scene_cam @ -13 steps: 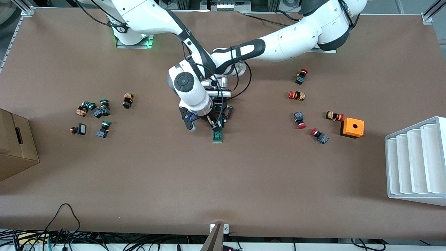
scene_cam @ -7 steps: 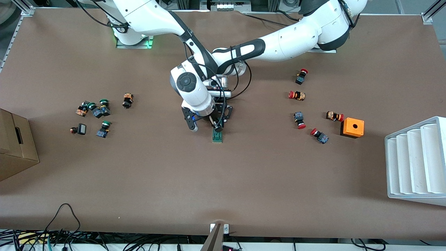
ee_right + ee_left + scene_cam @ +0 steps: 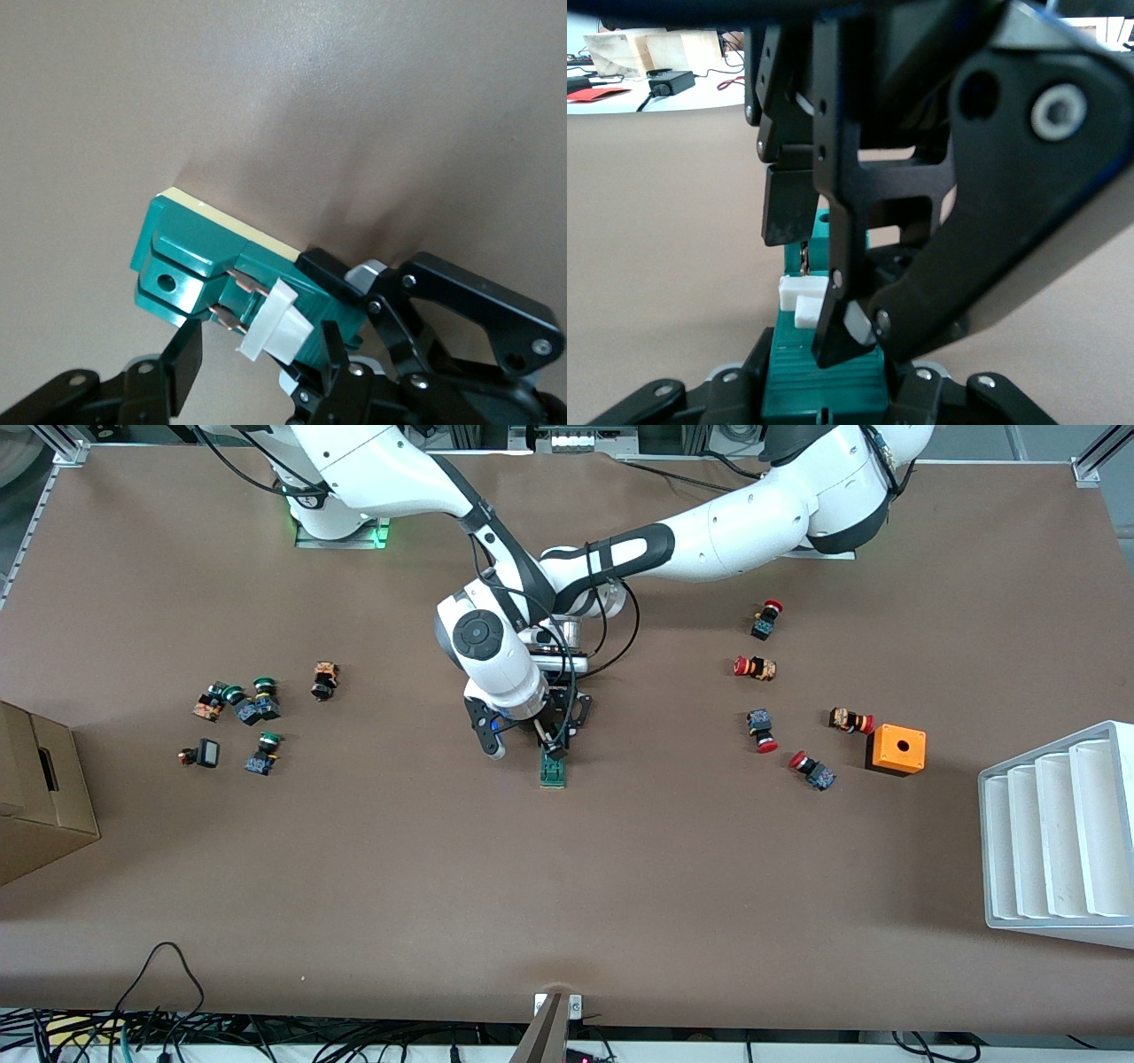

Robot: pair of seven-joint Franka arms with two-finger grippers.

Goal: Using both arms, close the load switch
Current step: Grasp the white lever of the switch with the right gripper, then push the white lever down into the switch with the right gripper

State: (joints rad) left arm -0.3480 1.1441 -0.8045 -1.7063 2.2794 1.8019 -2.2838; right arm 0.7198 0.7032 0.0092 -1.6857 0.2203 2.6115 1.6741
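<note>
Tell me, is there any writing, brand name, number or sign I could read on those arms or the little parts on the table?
None can be read.
Push buttons: patterned bodies, any print too small to tell.
Load switch: green housing with a white tab, no lettering shows in either wrist view.
Orange box: plain, just a hole.
Cardboard box: no print visible.

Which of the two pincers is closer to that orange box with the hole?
Left, narrowly. Both pincers meet at the green load switch mid-table, well away from the orange box. The left pincer grips the switch; the right pincer straddles its white tab, toward the right arm's end.
</note>
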